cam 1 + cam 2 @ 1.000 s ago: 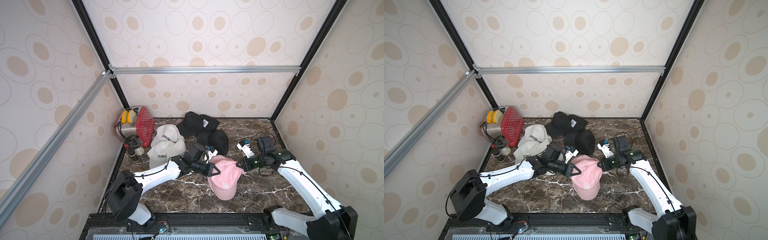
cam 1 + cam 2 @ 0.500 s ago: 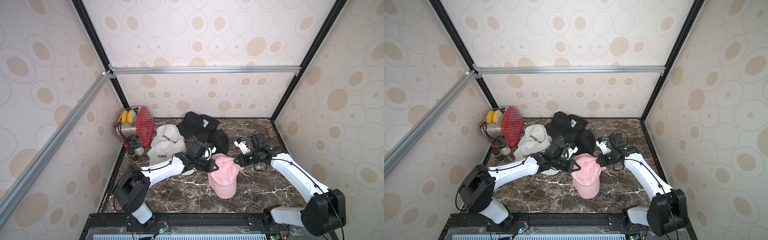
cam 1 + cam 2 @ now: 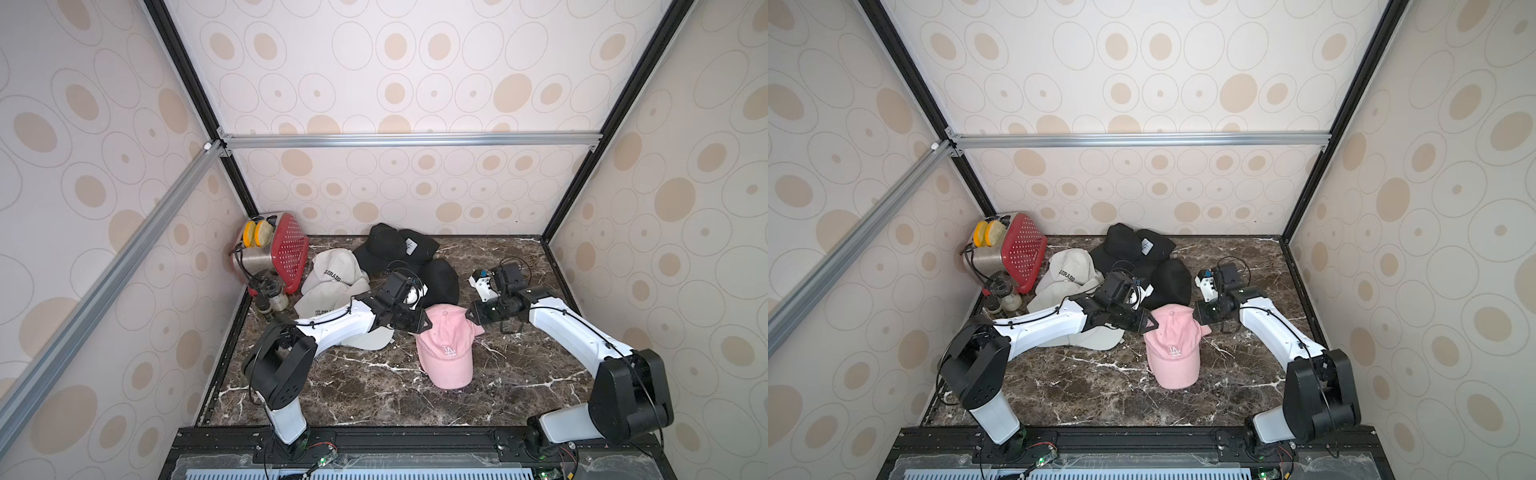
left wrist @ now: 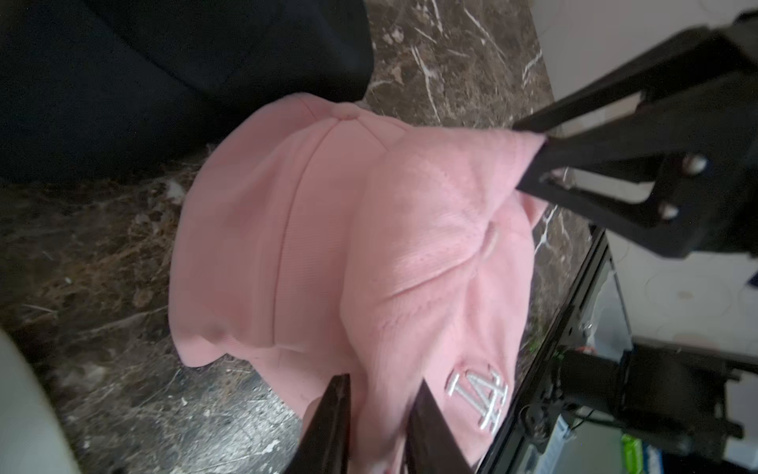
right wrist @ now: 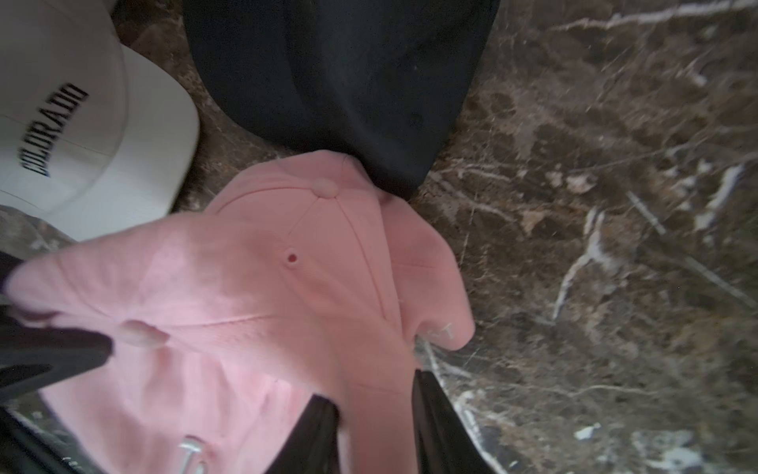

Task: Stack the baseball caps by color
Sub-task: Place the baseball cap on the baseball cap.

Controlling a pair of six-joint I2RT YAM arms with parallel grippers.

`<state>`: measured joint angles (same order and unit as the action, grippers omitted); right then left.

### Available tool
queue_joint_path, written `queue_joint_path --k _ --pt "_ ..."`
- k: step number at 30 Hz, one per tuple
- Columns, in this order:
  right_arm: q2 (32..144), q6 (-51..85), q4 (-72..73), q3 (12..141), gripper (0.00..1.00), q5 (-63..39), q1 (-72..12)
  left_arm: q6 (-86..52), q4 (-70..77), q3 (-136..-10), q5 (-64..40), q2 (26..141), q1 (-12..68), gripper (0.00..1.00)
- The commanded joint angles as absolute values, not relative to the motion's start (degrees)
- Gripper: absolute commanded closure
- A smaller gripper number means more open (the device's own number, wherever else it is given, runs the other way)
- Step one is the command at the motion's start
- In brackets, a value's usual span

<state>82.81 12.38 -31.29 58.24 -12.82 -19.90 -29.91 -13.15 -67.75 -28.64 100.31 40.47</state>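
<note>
Two pink fabric baseball caps (image 3: 446, 353) with a white embroidered logo lie nested one on the other on the dark marble desk (image 3: 365, 386). We see the left hand (image 4: 381, 394) and the right hand (image 5: 371, 388) at opposite sides of the crown. Both are narrowly parted, with pink fabric between the fingers. The black fabric caps (image 3: 438, 278) sit just behind, and the white COLORADO-lettered caps (image 3: 332, 274) lie near, beside the left arm.

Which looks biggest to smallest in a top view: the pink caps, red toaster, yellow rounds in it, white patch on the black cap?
1. pink caps and red toaster: about alike, and the toaster sits farther back, so not ranked.
2. yellow rounds
3. white patch
</note>
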Motion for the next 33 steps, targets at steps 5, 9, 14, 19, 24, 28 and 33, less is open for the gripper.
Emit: queue_joint_path --k 5,9,14,19,24,28,33 --pt "84.3 14.6 -24.2 57.0 0.53 -6.7 -19.6 -26.6 -16.9 -72.4 -23.9 104.3 39.3 0.63" --pt "84.6 16.2 -22.7 57.0 0.39 -4.1 -19.6 -26.9 -17.0 -73.6 -23.5 104.4 38.8 0.53" --pt "82.0 17.9 -20.9 54.6 0.23 7.0 -19.6 -25.4 -22.1 -75.5 -16.0 102.6 38.6 0.31" --pt "77.0 15.3 -23.6 55.5 0.00 1.3 -19.7 -22.5 -27.4 -75.1 -10.3 96.8 38.6 0.21" --pt "69.1 16.6 -24.0 53.5 0.00 -7.2 -19.5 -23.3 -20.5 -70.4 -20.5 88.7 38.8 0.08" --pt "65.6 20.7 -22.9 52.5 0.00 -21.1 -19.5 -29.6 -8.5 -66.3 -34.1 88.3 40.6 0.01" --pt "65.8 29.7 -16.4 48.6 0.00 -32.3 -19.3 -33.6 1.9 -61.3 -39.8 87.6 41.6 0.01"
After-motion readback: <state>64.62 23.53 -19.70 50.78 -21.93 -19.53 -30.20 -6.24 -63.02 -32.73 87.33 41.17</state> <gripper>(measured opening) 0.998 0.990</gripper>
